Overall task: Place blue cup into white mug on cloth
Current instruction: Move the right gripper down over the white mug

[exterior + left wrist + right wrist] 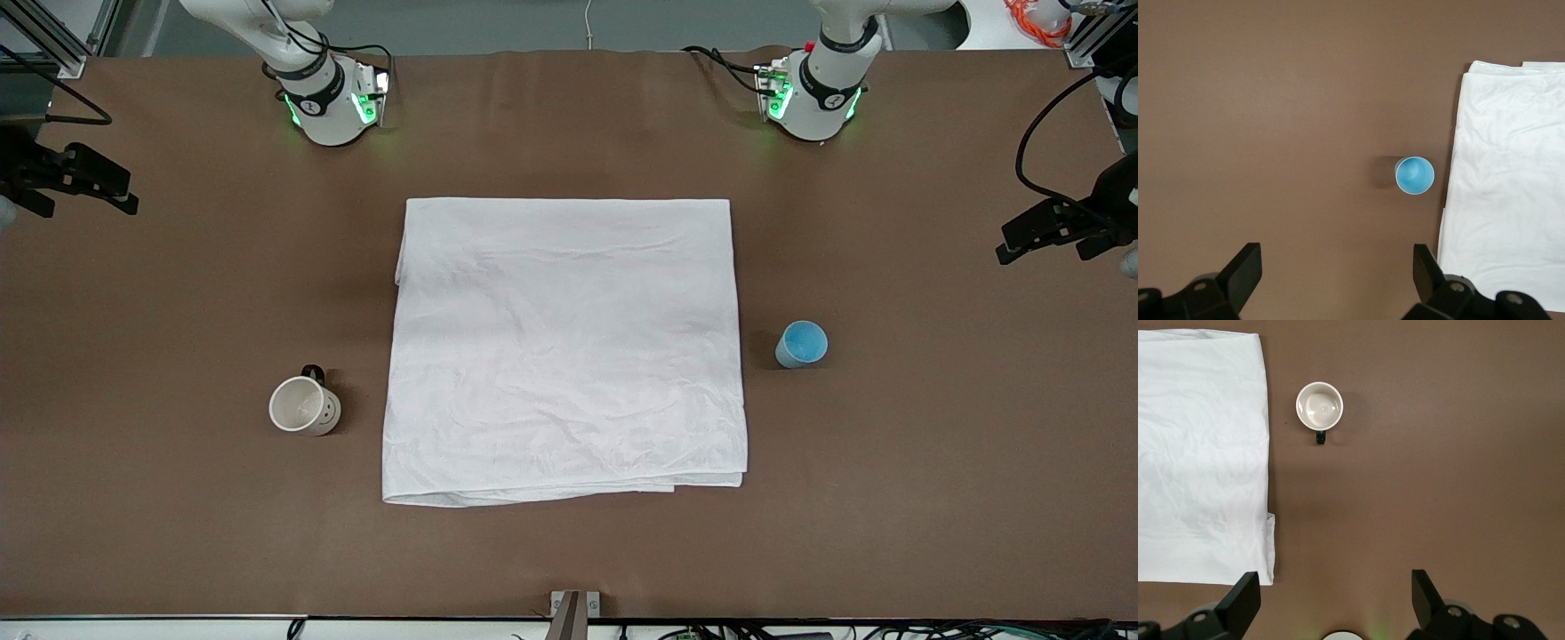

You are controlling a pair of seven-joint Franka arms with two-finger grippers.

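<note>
The blue cup (802,344) stands upright on the bare table, just off the cloth's (569,347) edge toward the left arm's end. It also shows in the left wrist view (1414,175). The white mug (304,406) stands upright on the table off the cloth's edge toward the right arm's end, a little nearer the front camera than the cup, and it shows in the right wrist view (1319,406). The cloth lies flat with nothing on it. My left gripper (1337,267) hangs open and empty high over the table by the cup. My right gripper (1335,590) hangs open and empty high over the table between its base and the mug.
The two arm bases (331,102) (813,93) stand along the table's edge farthest from the front camera. A small metal bracket (573,609) sits at the table's edge nearest that camera. Brown tabletop surrounds the cloth on all sides.
</note>
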